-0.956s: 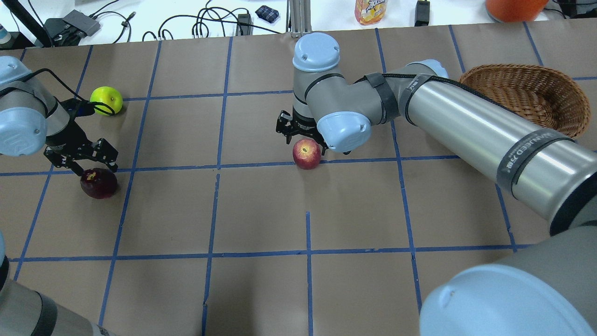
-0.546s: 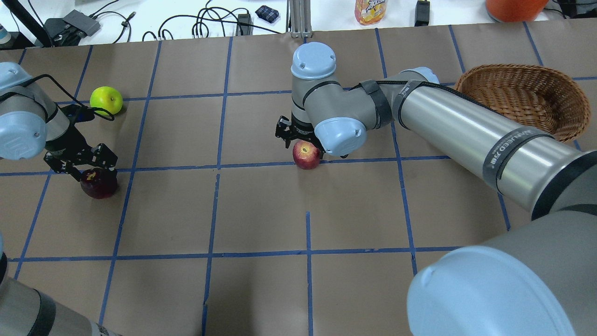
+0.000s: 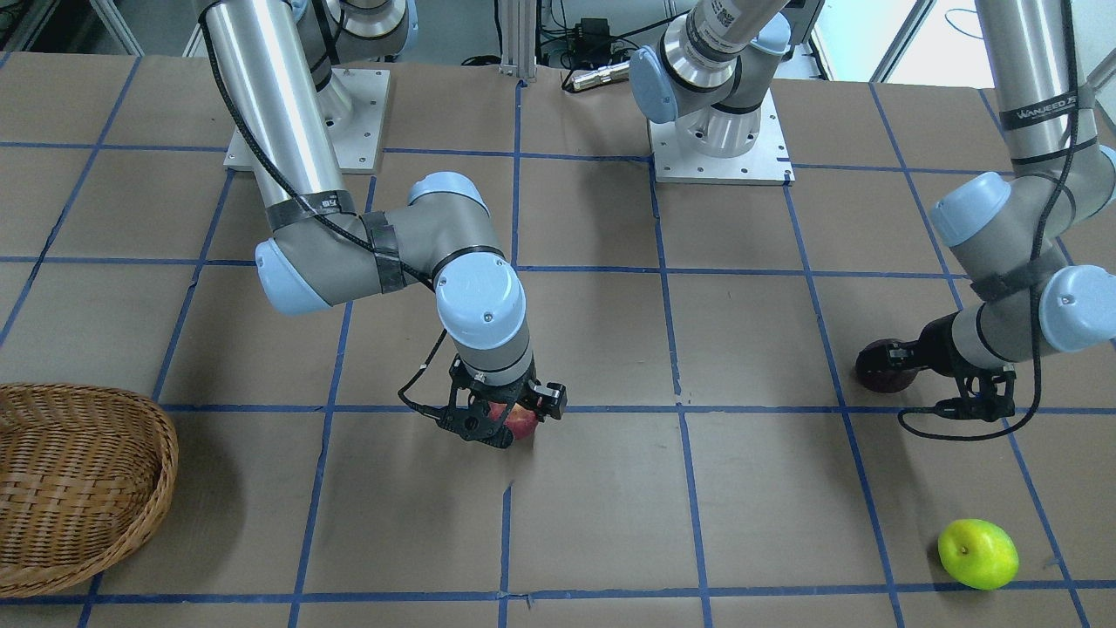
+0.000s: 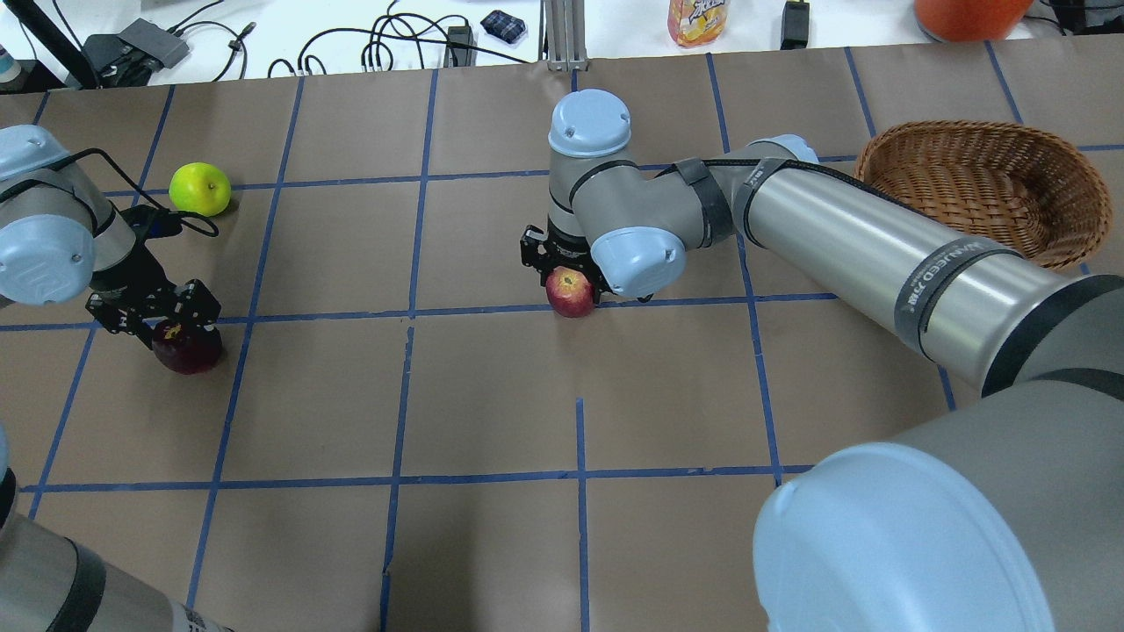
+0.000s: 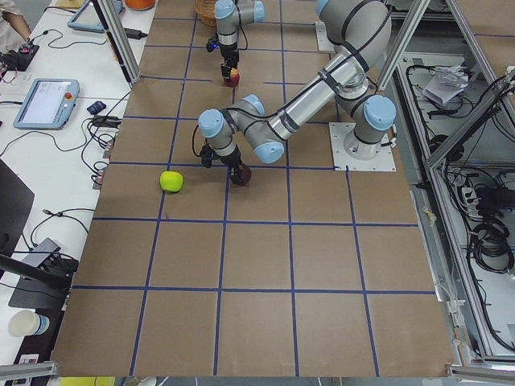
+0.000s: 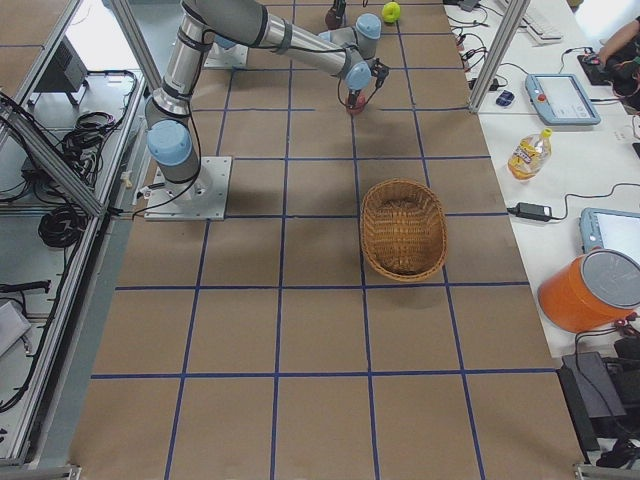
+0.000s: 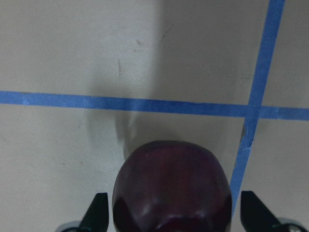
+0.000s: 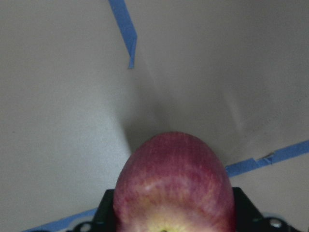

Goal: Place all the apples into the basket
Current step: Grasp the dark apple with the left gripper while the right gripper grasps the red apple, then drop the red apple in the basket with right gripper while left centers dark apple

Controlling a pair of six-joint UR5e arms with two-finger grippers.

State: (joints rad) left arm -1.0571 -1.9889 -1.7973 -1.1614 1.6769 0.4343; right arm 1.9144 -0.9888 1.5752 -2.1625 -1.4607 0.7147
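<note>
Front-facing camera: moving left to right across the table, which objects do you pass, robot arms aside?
basket → red apple → dark maroon apple → green apple

Apples half under grippers, basket cropped.
From overhead the right gripper (image 4: pixel 567 276) covered the far half of the red apple (image 4: pixel 571 298); in the right wrist view it ran off the bottom edge and masked the fingers (image 8: pixel 107 212), so contact could not be told. The left gripper (image 3: pixel 891 359) hid part of the maroon apple (image 3: pixel 872 372). The front view's edge cut the basket (image 3: pixel 159 453). In both side views the jaws were probably too small to judge.
</note>
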